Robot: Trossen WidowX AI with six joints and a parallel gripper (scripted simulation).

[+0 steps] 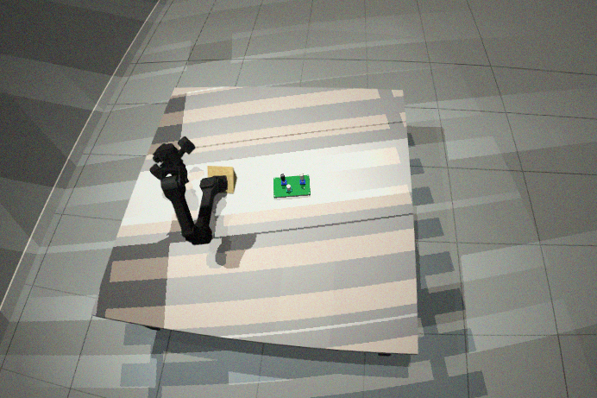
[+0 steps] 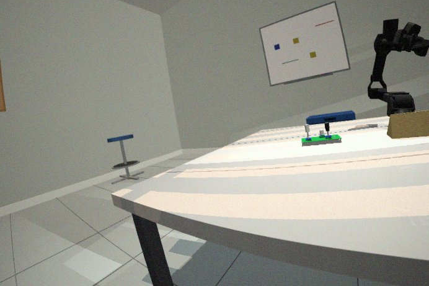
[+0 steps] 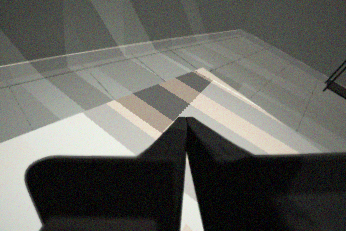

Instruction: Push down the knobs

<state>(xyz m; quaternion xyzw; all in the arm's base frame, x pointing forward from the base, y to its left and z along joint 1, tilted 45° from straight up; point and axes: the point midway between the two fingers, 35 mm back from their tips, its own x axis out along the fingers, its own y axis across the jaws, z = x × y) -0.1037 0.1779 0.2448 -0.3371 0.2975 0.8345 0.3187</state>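
The green circuit board stands on the table. A black knob and a light grey knob stand high on their shafts, with bare shaft showing between each knob and its blue potentiometer in the exterior view. A short whitish part stands between them, lower. My gripper is shut and empty, its fingertips meeting. It is raised high above the table, far from the board, and the wrist view shows no board.
A tan block is beside the arm's base, on the arm's side of the board. A long blue object shows behind the board in the exterior view. The table's edge and the floor beyond show in the wrist view.
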